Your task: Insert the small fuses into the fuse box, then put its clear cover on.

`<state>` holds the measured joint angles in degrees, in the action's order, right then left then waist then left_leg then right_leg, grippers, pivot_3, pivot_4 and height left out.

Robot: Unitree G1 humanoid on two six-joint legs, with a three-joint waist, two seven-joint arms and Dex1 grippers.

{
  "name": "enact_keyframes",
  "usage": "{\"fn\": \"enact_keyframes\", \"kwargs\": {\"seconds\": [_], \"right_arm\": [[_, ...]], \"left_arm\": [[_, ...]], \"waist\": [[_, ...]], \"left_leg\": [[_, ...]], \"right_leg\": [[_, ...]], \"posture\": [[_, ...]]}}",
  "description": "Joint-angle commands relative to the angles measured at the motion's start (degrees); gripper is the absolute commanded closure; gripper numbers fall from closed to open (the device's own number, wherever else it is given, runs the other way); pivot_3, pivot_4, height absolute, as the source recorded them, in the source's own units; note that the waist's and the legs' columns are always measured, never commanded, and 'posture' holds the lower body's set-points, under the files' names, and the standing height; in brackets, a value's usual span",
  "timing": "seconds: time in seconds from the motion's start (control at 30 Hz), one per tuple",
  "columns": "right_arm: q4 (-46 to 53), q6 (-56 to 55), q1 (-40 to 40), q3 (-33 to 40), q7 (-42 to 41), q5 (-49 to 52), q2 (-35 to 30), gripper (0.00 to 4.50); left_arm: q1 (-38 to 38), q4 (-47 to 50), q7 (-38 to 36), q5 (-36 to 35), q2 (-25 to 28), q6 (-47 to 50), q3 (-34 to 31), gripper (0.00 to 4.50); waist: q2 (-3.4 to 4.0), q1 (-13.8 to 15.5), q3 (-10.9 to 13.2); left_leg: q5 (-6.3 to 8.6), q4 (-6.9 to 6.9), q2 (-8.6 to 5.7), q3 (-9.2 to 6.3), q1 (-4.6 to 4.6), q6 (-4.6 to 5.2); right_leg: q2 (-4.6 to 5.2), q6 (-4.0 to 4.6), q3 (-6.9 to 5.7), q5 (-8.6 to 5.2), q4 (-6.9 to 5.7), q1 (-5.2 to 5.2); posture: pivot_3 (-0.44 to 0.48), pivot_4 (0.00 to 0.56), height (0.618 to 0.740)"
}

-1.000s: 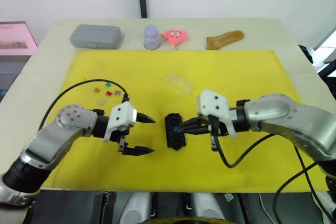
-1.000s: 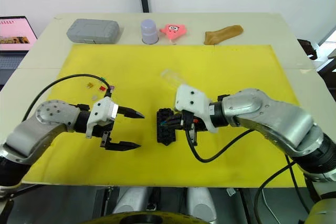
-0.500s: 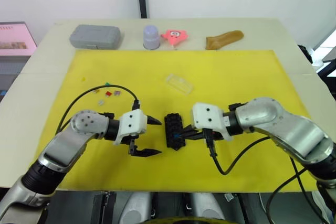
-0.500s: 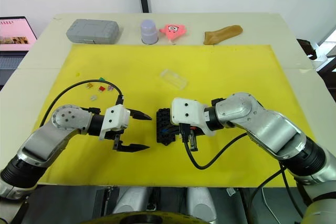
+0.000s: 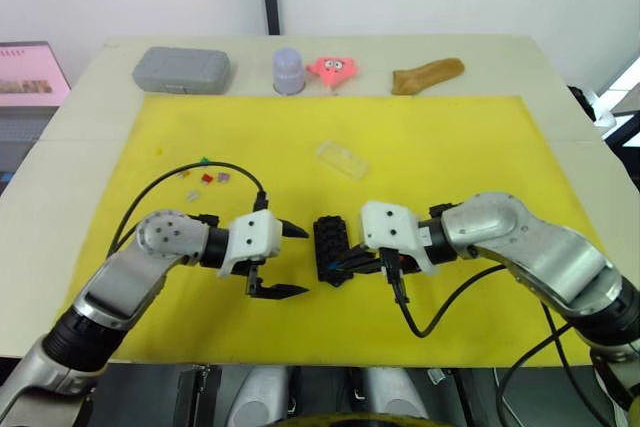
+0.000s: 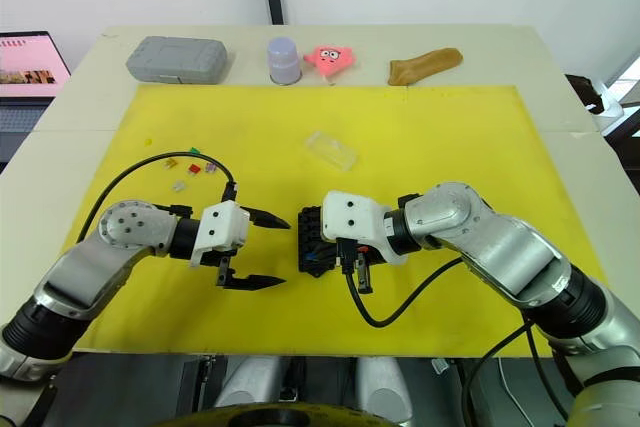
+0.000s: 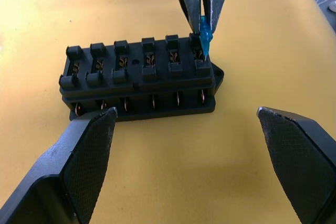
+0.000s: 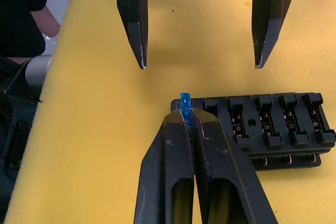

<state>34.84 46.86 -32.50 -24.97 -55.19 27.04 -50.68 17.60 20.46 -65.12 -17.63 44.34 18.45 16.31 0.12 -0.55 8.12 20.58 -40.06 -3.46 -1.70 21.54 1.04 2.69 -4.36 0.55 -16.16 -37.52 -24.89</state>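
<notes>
My right gripper (image 8: pixel 187 124) pinches a tiny blue plastic blade fuse (image 8: pixel 185 104) at the end slot of the small black slotted fuse box (image 7: pixel 139 80), mid-mat; left gripper (image 5: pixel 288 261) gapes wide beside it; slots look empty, other fuses (image 5: pixel 205 177) loose; clear rectangular plastic cover (image 5: pixel 342 159) still off; so barely started.

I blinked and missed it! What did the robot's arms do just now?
The left pincer, open, moved in beside the fuse box. The right pincer, shut on the blue fuse, shifted toward the box's end slot. The box, the clear cover and the loose fuses stayed put.
</notes>
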Motion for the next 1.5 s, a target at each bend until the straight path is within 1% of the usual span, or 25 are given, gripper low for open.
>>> {"fn": "enact_keyframes", "kwargs": {"seconds": [0.03, 0.37, 0.6, 0.9, 1.23, 1.5], "right_arm": [[1.40, -1.43, 0.12, 0.65, -0.90, -1.82, -0.15, 4.50], [2.20, -1.67, 2.14, 1.07, -2.45, -3.41, -0.33, 4.50], [0.91, -3.46, 2.55, -0.55, -2.64, -6.97, 0.21, 4.50], [1.74, -2.64, 2.35, -0.23, -3.20, -6.88, 0.82, 4.50], [3.69, 3.77, -0.78, 3.12, -3.32, -1.70, 2.46, 4.50], [2.93, 1.32, 0.30, 1.29, -3.73, -4.64, 1.13, 4.50]], "left_arm": [[0.21, 1.82, 0.22, 0.03, -0.42, -0.57, -0.98, 0.01], [0.65, 1.80, 0.89, 0.51, -1.40, -0.32, -0.85, 0.01], [-0.16, 2.68, 0.84, 1.36, -1.29, -0.65, -0.48, 0.01], [-0.08, 3.04, 1.17, 2.00, -1.92, -0.63, -0.11, 0.01], [0.55, 2.39, 0.93, 2.56, -2.82, -0.96, 0.35, 0.01], [1.01, 2.12, 0.89, 2.75, -3.20, -0.89, 0.38, 0.01]], "waist": [[0.00, 0.00, 0.00], [-0.01, 0.00, 0.00], [-0.01, 0.00, 0.00], [-0.01, -0.01, -0.01], [-0.01, -0.01, 0.00], [-0.01, -0.01, -0.01]], "left_leg": [[0.00, 0.00, 0.00, 0.00, 0.00, 0.00], [0.00, 0.00, 0.00, 0.00, -0.01, 0.00], [0.00, 0.00, -0.01, 0.00, -0.03, 0.00], [0.00, -0.01, 0.00, 0.00, -0.05, 0.00], [0.00, -0.01, 0.00, 0.00, -0.04, 0.00], [0.00, -0.02, -0.01, 0.00, -0.05, 0.00]], "right_leg": [[0.00, 0.00, 0.00, 0.00, 0.00, 0.00], [0.00, 0.00, 0.00, 0.00, -0.01, 0.00], [0.00, 0.00, 0.00, 0.00, -0.02, 0.03], [0.00, 0.00, -0.01, 0.00, -0.03, 0.04], [0.00, 0.00, -0.01, 0.00, -0.03, 0.04], [0.00, 0.00, -0.01, 0.00, -0.04, 0.04]], "posture": [[0.000, 0.150, 0.740], [0.000, 0.150, 0.740], [0.000, 0.150, 0.740], [0.000, 0.150, 0.740], [0.000, 0.150, 0.740], [0.000, 0.150, 0.740]]}}
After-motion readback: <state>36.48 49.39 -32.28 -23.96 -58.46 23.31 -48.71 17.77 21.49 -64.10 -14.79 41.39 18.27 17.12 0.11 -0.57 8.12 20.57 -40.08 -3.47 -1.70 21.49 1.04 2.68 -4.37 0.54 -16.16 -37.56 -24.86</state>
